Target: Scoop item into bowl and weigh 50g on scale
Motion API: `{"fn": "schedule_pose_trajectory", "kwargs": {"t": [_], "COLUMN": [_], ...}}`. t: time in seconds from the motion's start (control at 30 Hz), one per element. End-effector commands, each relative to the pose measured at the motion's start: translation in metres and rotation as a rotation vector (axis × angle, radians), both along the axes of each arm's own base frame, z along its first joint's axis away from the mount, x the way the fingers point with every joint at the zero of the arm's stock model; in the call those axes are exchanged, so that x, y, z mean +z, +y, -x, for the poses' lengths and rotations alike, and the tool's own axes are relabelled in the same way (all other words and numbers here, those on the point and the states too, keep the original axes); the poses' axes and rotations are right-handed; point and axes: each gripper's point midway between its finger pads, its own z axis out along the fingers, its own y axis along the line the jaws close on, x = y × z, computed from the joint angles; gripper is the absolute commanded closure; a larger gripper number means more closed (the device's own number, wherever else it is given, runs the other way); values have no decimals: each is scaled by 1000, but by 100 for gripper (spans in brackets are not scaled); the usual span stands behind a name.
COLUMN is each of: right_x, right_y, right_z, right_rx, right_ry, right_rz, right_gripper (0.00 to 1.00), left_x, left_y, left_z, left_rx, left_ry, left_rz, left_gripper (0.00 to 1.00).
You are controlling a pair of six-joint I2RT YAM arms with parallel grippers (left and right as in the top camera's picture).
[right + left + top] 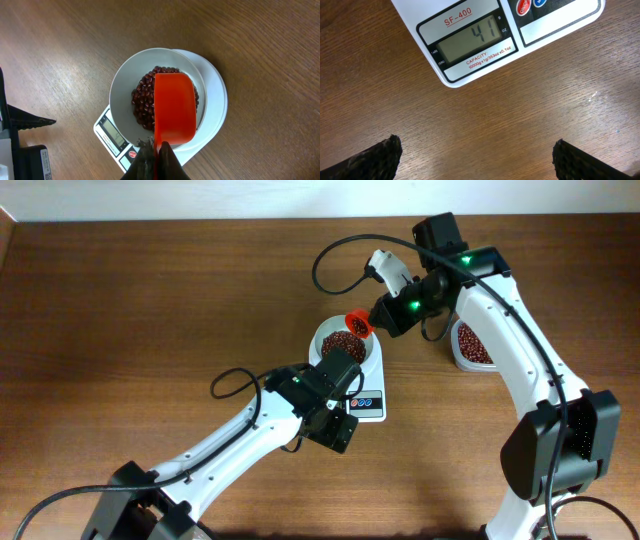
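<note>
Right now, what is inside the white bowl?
The bowl holds dark reddish-brown beans. The red scoop in the right gripper covers part of them; the bottom is hidden.

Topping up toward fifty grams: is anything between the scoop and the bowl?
Nothing visible. The scoop in the right hand hangs over the bowl; the left hand sits at the scale front.

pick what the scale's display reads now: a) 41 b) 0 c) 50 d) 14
a, in the left wrist view the display on the scale shows 41.
</note>
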Motion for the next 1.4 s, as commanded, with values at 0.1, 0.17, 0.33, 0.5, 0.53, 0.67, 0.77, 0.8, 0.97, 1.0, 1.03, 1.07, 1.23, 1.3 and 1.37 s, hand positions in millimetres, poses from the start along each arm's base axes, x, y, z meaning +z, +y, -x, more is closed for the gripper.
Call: {"fn": "schedule_pose_trajectory", "kwargs": {"t": [0.1, 0.17, 0.33, 0.5, 0.53, 0.67, 0.77, 0.8, 0.97, 1.0, 1.03, 1.07, 1.23, 1.3, 1.37], "right_x": [23, 23, 23, 23, 23, 23, 23, 23, 23, 24, 24, 24, 20, 19, 19], "right_y": [2, 2, 2, 2, 2, 2, 2, 2, 2, 2, 2, 3, 4, 6, 6], "right_z": [-3, -3, -3, -3, -3, -3, -3, -3, -3, -4, -5, -5, -2, -1, -2], "right_rx": [12, 11, 11, 11, 11, 11, 12, 12, 34, 33, 32, 32, 70, 95, 82], "right_ry": [-71, -71, -71, -71, -71, -71, -72, -72, -87, -91, -94, -97, -118, -133, -131], "right_rz": [-8, -8, -8, -8, -8, -8, -8, -8, -4, -4, -5, -6, 44, 57, 53], "right_gripper": [96, 96, 96, 96, 96, 96, 96, 96, 96, 96, 96, 96, 96, 96, 96], "left_x": [1, 1, 1, 1, 1, 1, 1, 1, 1, 1, 1, 1, 1, 1, 1], "left_y": [1, 1, 1, 1, 1, 1, 1, 1, 1, 1, 1, 1, 2, 1, 1], "left_z": [1, 1, 1, 1, 1, 1, 1, 1, 1, 1, 1, 1, 1, 1, 1], "left_rx": [-3, -3, -3, -3, -3, -3, -3, -3, -3, -3, -3, -3, -3, -3, -3], "left_ry": [-10, -10, -10, -10, -10, -10, -10, -10, -10, -10, -10, -10, -10, -10, -10], "left_rz": [-4, -4, -4, -4, -4, -4, -4, -4, -4, -4, -4, -4, -4, -4, -4], "left_gripper": [1, 1, 1, 1, 1, 1, 1, 1, 1, 1, 1, 1, 1, 1, 1]}}
